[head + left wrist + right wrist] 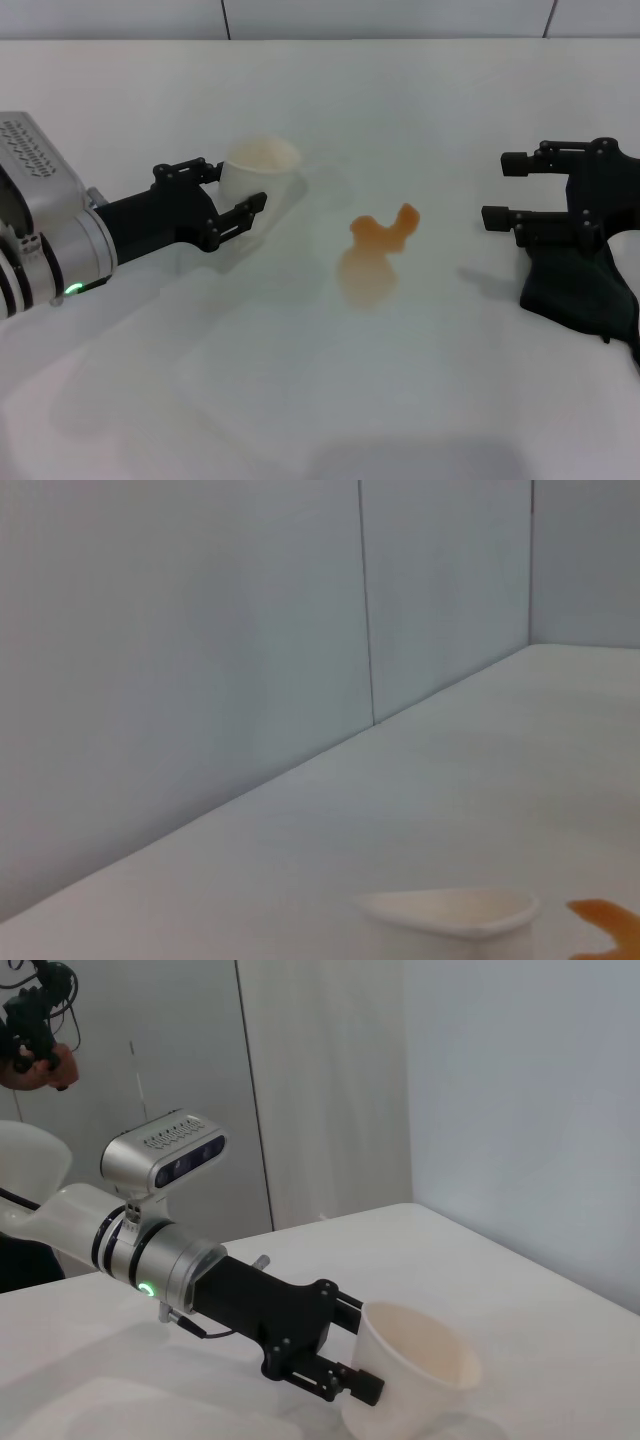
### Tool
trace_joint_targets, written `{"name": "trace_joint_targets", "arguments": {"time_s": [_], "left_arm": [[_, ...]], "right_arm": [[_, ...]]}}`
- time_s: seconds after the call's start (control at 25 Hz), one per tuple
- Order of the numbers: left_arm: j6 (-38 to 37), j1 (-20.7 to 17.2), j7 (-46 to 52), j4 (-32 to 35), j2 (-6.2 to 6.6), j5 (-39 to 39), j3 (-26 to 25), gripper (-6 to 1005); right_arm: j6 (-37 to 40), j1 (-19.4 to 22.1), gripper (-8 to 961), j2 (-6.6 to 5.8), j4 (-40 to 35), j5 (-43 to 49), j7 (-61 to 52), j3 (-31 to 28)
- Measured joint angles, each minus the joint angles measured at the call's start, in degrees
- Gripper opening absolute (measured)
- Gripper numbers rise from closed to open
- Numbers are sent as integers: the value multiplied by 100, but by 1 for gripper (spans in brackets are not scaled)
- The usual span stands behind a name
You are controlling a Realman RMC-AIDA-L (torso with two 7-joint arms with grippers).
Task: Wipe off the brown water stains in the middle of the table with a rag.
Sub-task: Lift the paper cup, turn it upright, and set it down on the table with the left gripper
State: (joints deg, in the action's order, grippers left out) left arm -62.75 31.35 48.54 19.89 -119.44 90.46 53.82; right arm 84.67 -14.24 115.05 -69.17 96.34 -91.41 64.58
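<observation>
The stains [378, 240] are unwiped. The right gripper [512, 190], fingers apart, hovers over the rag [578, 285] (not gripping it); next, grasp it. The left gripper [232, 195] is closed on the cup [258, 165].

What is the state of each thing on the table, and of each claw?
brown water stains: not yet wiped, wet patch mid-table.
rag: lying crumpled on the table, under the right claw.
paper cup: upright, between the left claw's fingers.
left claw: closed on the cup.
right claw: open, empty, above the rag.
</observation>
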Motion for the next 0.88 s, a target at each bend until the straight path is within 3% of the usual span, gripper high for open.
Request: {"name": "trace_joint_targets", "arguments": {"time_s": [0.56,0.88], "left_arm": [[-14,-54,41,43,0,23,108,563],[-56,-159,214,126,15,47,381,628]], "right_arm": [[12,15,690,0,-56,-5,-22,74],[22,35,690,0,-57,-3,-27,72]]}}
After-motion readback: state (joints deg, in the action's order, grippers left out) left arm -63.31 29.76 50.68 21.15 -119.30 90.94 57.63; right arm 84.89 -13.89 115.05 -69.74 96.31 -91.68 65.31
